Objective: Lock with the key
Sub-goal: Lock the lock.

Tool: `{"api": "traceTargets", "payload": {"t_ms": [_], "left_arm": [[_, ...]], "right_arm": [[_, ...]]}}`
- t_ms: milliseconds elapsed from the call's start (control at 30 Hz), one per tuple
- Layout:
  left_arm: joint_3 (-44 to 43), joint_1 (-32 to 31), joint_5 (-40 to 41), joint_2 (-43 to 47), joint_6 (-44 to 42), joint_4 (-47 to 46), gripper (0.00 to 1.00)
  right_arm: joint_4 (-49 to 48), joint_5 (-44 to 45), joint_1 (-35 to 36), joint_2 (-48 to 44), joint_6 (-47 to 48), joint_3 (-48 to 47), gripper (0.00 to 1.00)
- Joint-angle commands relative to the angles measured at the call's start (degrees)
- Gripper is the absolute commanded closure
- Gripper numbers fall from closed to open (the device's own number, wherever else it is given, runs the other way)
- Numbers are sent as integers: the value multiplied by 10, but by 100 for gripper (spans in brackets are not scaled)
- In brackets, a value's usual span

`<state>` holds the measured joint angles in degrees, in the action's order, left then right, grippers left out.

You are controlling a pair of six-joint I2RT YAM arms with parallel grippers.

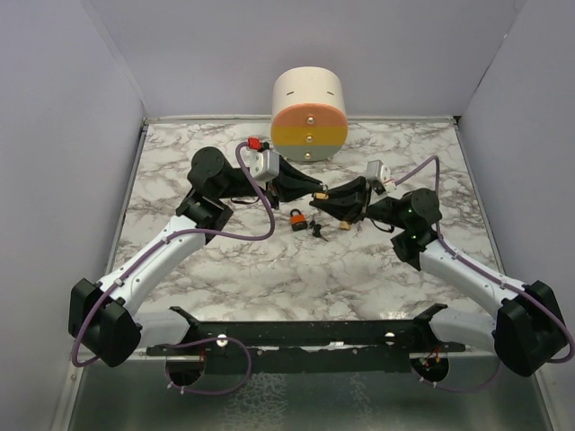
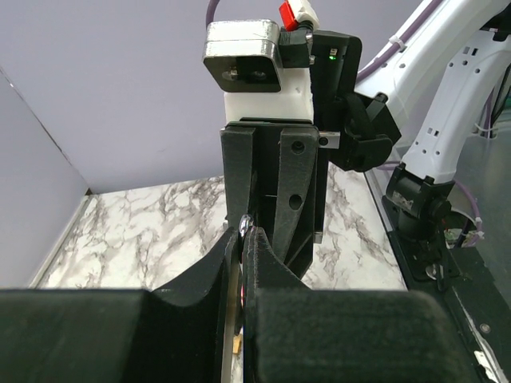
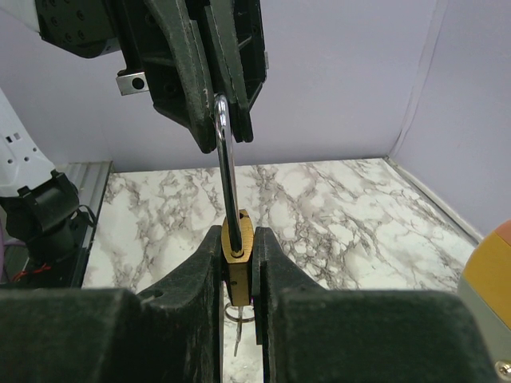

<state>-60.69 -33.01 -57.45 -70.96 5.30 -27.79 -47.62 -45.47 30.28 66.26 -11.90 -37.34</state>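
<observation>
My right gripper (image 3: pixel 238 233) is shut on the body of a brass padlock (image 3: pixel 239 249). Its long silvery shackle (image 3: pixel 227 171) rises to my left gripper (image 2: pixel 242 227), which is shut on the shackle's top bend (image 2: pixel 244 219). A wire ring with a thin silvery blade (image 3: pixel 239 317) hangs under the padlock. In the top view the two grippers, left (image 1: pixel 320 190) and right (image 1: pixel 335 199), meet tip to tip above the table's middle. The key bunch (image 1: pixel 316 229), black-headed, lies on the marble just in front of them.
An orange padlock (image 1: pixel 296 218) lies left of the key bunch and a small brass padlock (image 1: pixel 346 226) lies right of it. A cream and orange round box (image 1: pixel 309 114) stands at the back. Grey walls enclose the marble table (image 1: pixel 225 269).
</observation>
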Motion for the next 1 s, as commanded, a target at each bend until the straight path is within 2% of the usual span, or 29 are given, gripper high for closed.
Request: {"api": "traceTargets", "payload": {"t_ms": [0, 600, 967], "left_arm": [[-7, 0, -19, -4, 9, -2, 100], [-20, 1, -31, -30, 38, 36, 100], [-24, 1, -11, -28, -13, 87, 100]], "right_arm": [[-52, 42, -4, -26, -7, -2, 99], [-80, 137, -4, -68, 19, 17, 99], [-91, 116, -4, -85, 18, 20, 99]]}}
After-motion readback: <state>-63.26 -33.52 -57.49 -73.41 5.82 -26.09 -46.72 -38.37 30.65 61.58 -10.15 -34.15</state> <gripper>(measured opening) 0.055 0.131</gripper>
